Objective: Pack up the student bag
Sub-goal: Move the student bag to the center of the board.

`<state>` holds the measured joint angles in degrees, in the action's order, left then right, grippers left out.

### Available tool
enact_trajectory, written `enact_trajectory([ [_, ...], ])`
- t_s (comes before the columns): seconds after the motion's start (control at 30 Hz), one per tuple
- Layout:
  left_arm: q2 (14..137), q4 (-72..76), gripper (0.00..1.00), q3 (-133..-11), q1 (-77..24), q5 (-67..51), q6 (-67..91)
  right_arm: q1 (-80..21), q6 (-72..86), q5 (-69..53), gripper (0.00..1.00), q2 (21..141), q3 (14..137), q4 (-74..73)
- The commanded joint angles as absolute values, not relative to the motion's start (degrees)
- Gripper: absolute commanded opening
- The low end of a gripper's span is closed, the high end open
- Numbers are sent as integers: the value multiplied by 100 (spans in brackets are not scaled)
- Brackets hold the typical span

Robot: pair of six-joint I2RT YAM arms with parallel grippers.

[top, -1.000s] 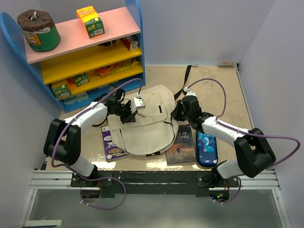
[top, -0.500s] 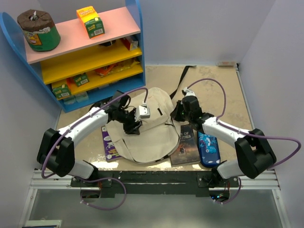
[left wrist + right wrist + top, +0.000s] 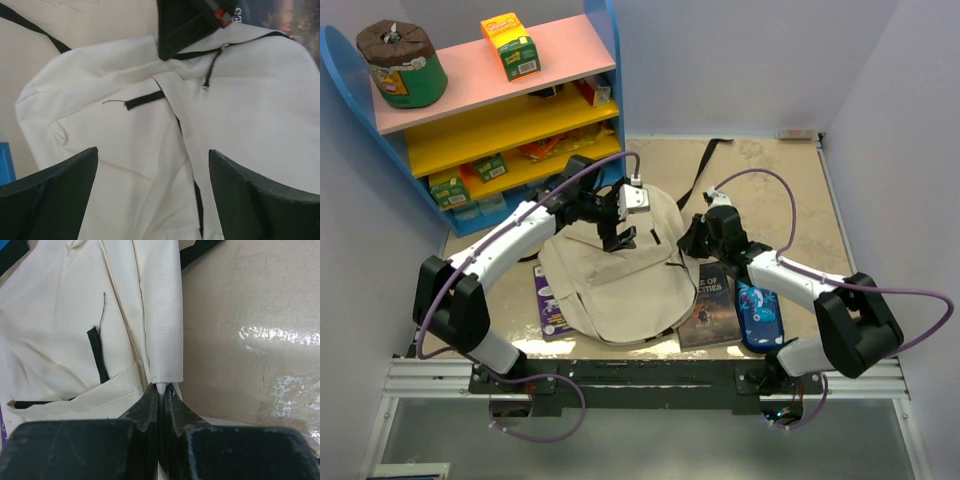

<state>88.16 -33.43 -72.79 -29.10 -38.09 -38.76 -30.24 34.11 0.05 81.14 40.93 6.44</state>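
The student bag (image 3: 615, 285), floppy beige fabric with black straps, lies flat in the middle of the table. Over its upper part hovers my left gripper (image 3: 618, 237), open; in the left wrist view the two dark fingers (image 3: 50, 200) stand wide apart above the cream cloth (image 3: 150, 125), with nothing between them (image 3: 152, 165). At the bag's right edge my right gripper (image 3: 690, 240) is shut on a fold of the bag's fabric (image 3: 160, 340), the cloth pinched between its fingertips (image 3: 162, 388). The bag's opening cannot be seen.
A purple book (image 3: 548, 308) pokes out from under the bag's left side. A dark book (image 3: 710, 305) and a glossy blue pencil case (image 3: 758, 315) lie to its right. A coloured shelf unit (image 3: 500, 110) with boxes stands at the back left. A black strap (image 3: 705, 170) trails backward.
My left gripper opened and let go of the bag's cloth, then rose toward the bag's top. The bag settled flatter and shifted slightly left. The right gripper kept its pinch.
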Motion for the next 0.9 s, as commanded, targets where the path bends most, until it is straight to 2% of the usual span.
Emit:
enact_trajectory([
  [0.0,9298,-2365,94,-7462,-2971,-3691,-4139,-3058,3261,-430,0,7638,4017,1125],
  [0.1,9623,-2268,90,-7550,-3015,-3700,-4297,-3059,3165,-606,0,7357,3964,1204],
  [0.23,9396,-1689,86,-6900,-3058,-3893,-4999,-3067,3041,-895,0,7146,4043,1152],
  [0.53,9650,-1994,83,-7312,-3287,-3700,-5440,-3102,2927,-1072,0,7339,4148,1134],
  [0.87,9791,-2627,66,-7294,-3700,-3516,-6301,-3111,2857,-1195,0,7313,4386,985],
])
